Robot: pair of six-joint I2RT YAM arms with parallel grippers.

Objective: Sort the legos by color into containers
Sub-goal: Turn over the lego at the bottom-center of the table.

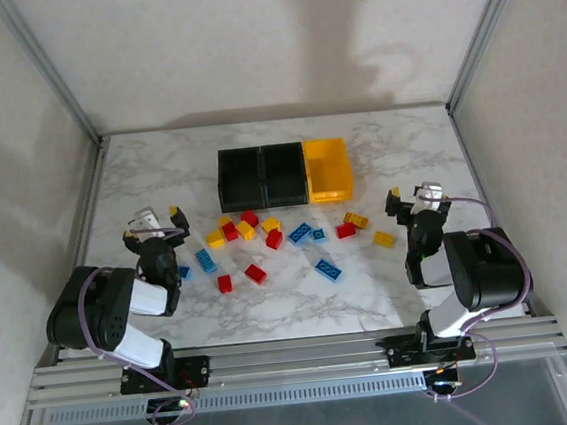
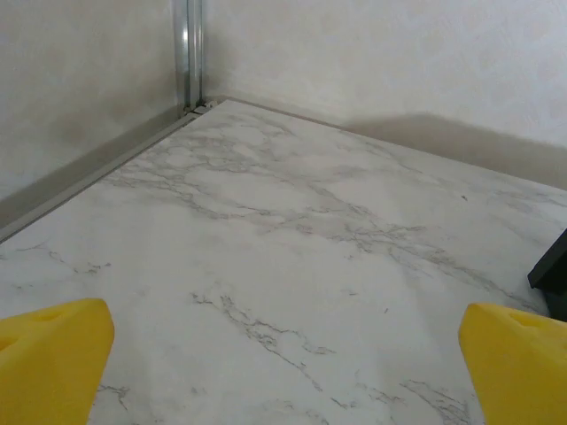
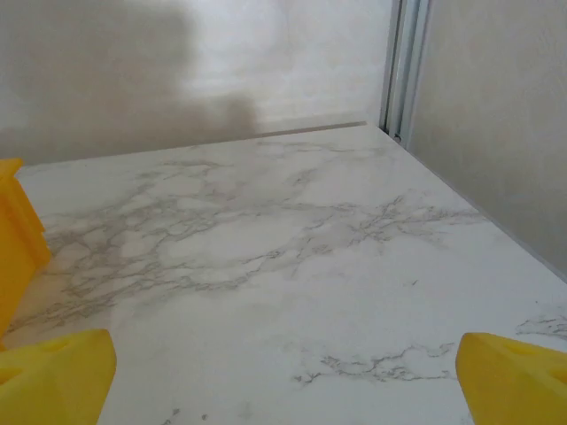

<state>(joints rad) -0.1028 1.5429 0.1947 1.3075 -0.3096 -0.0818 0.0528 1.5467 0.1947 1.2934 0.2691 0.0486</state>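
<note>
Top external: studded plastic bricks (image 1: 274,239) are scattered on the marbled table (image 1: 159,174).
The left end effector (image 1: 152,223) and right end effector (image 1: 413,198) are held spread.

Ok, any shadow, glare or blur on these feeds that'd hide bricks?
Top external: legos evenly lit and sharp, no glare; soft shadows on the back wall. Left wrist: tabletop sharp, fingertips slightly soft. Right wrist: dark shadow on that wall, upper left; tabletop bright.
</note>
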